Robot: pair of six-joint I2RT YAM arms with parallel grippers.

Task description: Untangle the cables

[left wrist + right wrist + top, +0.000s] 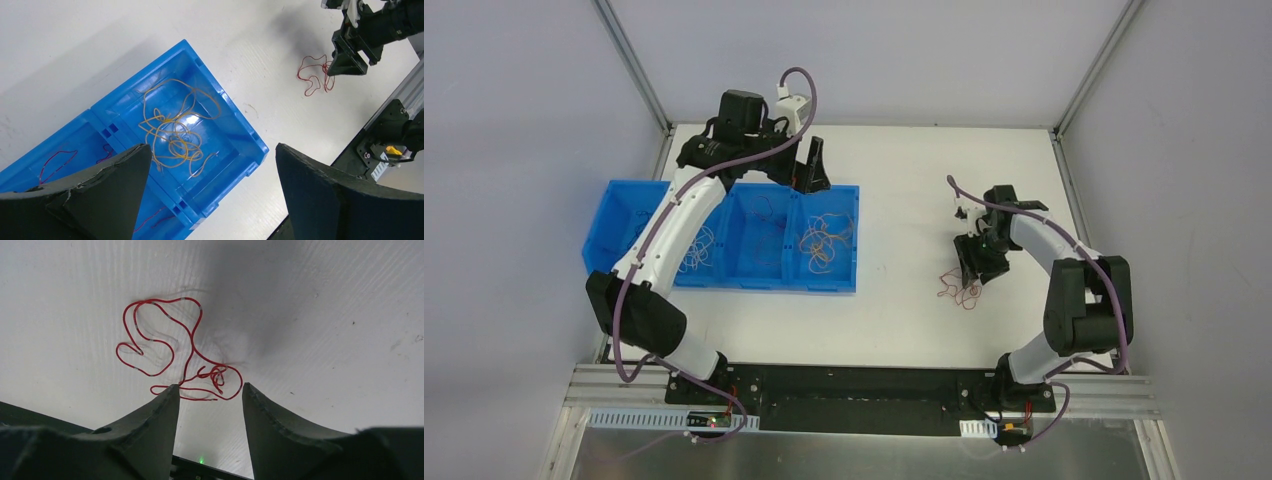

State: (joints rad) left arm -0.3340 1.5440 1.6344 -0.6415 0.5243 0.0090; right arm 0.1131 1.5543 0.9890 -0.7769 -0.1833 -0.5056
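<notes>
A loose red cable [165,340] lies curled on the white table [904,200], with a small knot at its near end. My right gripper [210,386] hangs low over that knot, half open and closing, its fingertips [170,392] on either side and nothing pinched. From the top view the right gripper [975,262] stands just above the red cable [959,290]. My left gripper [212,155] is wide open and holds nothing, high above the right end of a blue bin [250,135]. A tangle of orange cables [175,132] lies in that compartment.
The blue bin [724,287] has several compartments. Pale cables [701,248] fill one, thin red ones [767,212] another, orange cables [827,238] the rightmost. Aluminium frame posts [1079,85] stand at the table's back corners. The arm bases sit on a black plate [854,390].
</notes>
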